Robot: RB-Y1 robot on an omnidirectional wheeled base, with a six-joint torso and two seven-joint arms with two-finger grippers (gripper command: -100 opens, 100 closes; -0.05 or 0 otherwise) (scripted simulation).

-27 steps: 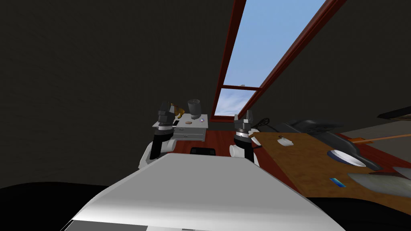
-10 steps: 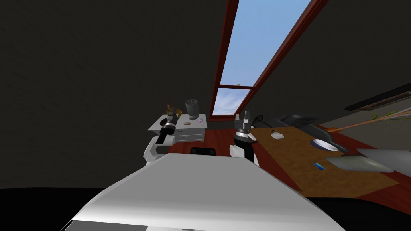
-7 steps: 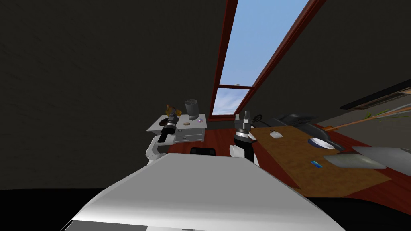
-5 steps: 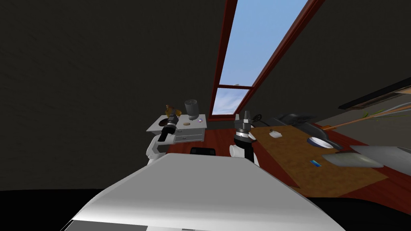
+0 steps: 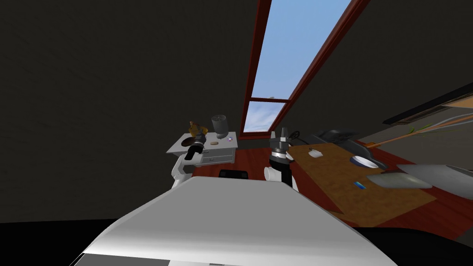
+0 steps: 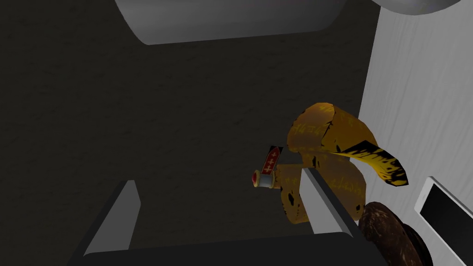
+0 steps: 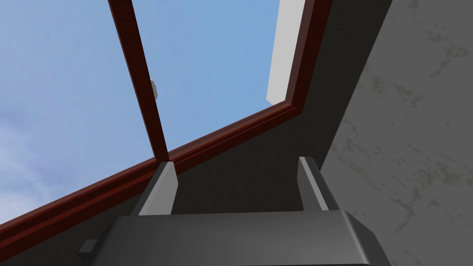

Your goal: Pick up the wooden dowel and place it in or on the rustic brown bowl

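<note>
Beside left end effector (image 6: pixel 218 178), one bowl (image 6: pixel 387 232)

Both arms follow one pattern: a white, rounded shell, then a black forearm ringed by a pale grey band near the wrist; the left arm (image 5: pixel 189 154) and right arm (image 5: pixel 278 162) match in this. The left gripper (image 6: pixel 218 178) is a dark charcoal box with a bevelled edge; its two fingers (image 6: pixel 115 217) are thin, flat, light grey blades, shaded darker on one face. The right gripper (image 7: pixel 237 161) looks the same; a small dark tab juts from one corner of its box.
</note>
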